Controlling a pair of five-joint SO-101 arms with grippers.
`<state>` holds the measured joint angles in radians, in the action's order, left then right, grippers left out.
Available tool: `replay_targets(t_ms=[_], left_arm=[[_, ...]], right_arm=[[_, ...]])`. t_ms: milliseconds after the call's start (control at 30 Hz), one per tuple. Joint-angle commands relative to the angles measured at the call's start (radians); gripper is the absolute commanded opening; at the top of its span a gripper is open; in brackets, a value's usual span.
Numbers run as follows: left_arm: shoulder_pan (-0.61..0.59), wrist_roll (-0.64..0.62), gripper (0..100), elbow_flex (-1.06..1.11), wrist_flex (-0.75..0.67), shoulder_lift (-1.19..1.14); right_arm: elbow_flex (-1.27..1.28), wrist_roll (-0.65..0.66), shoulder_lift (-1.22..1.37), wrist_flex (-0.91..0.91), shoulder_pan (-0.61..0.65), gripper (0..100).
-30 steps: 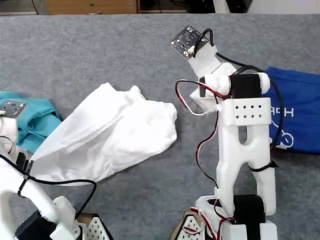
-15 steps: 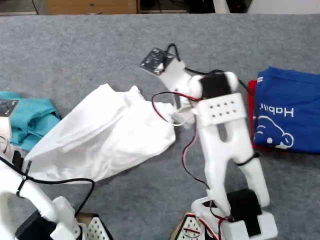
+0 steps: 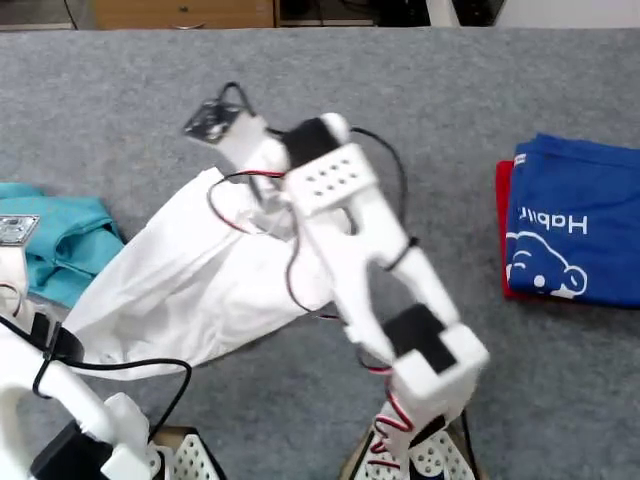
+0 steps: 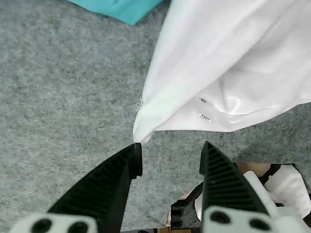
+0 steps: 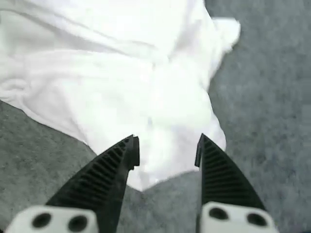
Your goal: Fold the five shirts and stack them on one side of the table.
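Since a second ago the right arm (image 3: 350, 210) has swung from beside the blue shirt (image 3: 580, 230) across to the white shirt (image 3: 190, 280), and we now see the blue one uncovered. The white shirt itself has barely shifted.

The grey table (image 3: 500, 120) carries everything. The white shirt, the largest garment, lies unfolded and rumpled on the table's left half, stretched on a slant from near the left arm (image 3: 40, 380) up toward the middle. The right arm reaches diagonally over it, its wrist end above the shirt's far edge.

At the right edge of the table we see the blue shirt folded flat, lying on top of a red shirt (image 3: 503, 235) of which a narrow strip shows along its left side. A teal shirt (image 3: 70, 240) lies bunched at the left edge, touching the white shirt.

The right pincer (image 5: 166, 148) is spread apart above the white cloth, gripping nothing, with the shirt's edge and grey table showing between its tips. The left pincer (image 4: 170, 153) is also apart and empty; a corner of the white shirt lies just beside one tip.
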<state>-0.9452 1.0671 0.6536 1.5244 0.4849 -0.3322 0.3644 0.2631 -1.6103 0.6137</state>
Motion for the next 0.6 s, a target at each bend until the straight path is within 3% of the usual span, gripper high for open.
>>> replay_targets(t_ms=[0, 567], left_arm=[[-0.009, 0.0, 19, 0.0, -0.009, 0.016], [-0.011, -0.006, 16, 0.002, -0.009, 0.016]], right_arm=[[-0.145, -0.011, 0.09, -0.034, 0.064, 20.3], [-0.585, -0.066, 0.553, -0.164, 0.122, 20.2]])
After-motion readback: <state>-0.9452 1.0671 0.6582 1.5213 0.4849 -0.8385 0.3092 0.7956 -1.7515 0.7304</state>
